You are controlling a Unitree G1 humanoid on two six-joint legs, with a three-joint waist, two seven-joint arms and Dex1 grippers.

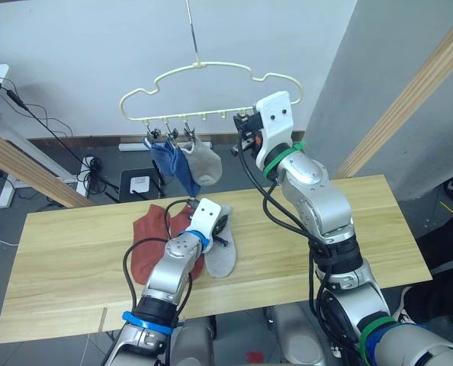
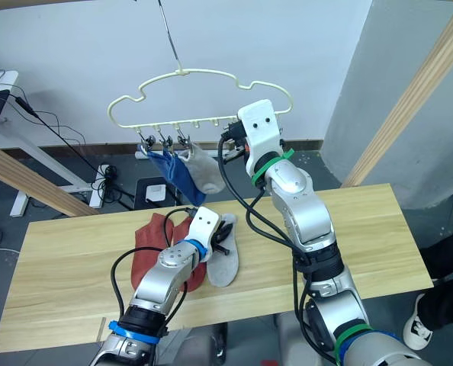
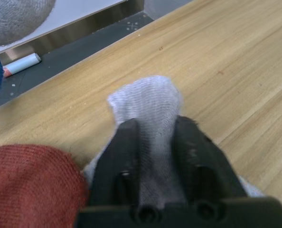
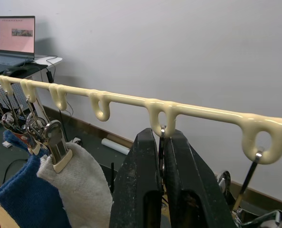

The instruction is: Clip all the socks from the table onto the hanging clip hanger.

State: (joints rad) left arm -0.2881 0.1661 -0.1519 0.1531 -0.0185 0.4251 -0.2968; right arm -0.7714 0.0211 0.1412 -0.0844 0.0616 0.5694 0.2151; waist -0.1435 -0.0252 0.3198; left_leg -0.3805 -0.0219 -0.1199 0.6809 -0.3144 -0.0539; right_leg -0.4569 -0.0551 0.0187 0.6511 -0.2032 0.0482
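Left pincer [image 3: 153, 142]: it is clenched on the soft light grey sock [image 1: 222, 252], and the sock's end is seen poking out between the two black fingers.
Right pincer [image 4: 162, 156]: it is pinched shut on a small metal clip [image 4: 162, 135] under the thin cream-yellow cloud-shaped wire hanger [image 1: 204, 69].
Grey sock's place: it is lying on the long light wooden table [image 1: 66, 252], just beside the rust-red socks [image 1: 146, 244].
Socks already hung: two blue socks [image 1: 173, 168] and a second grey sock [image 1: 204, 164] are held by clips at the left end of the hanger.
Step in hand: the grey sock is to be lifted to the clip, it seems.
How to do it well: the sock should be kept gripped near its edge, so that some cloth is left free. The clip should be squeezed wide, and the hanger kept from swinging. The edge should be pushed well into the clip before it is let go.
Left wrist view: the pinch on the grey cloth is shown up close.
Eye views: the whole hanger and both arms are shown together.
Right wrist view: the empty loops along the hanger bar [image 4: 103, 102] are shown.
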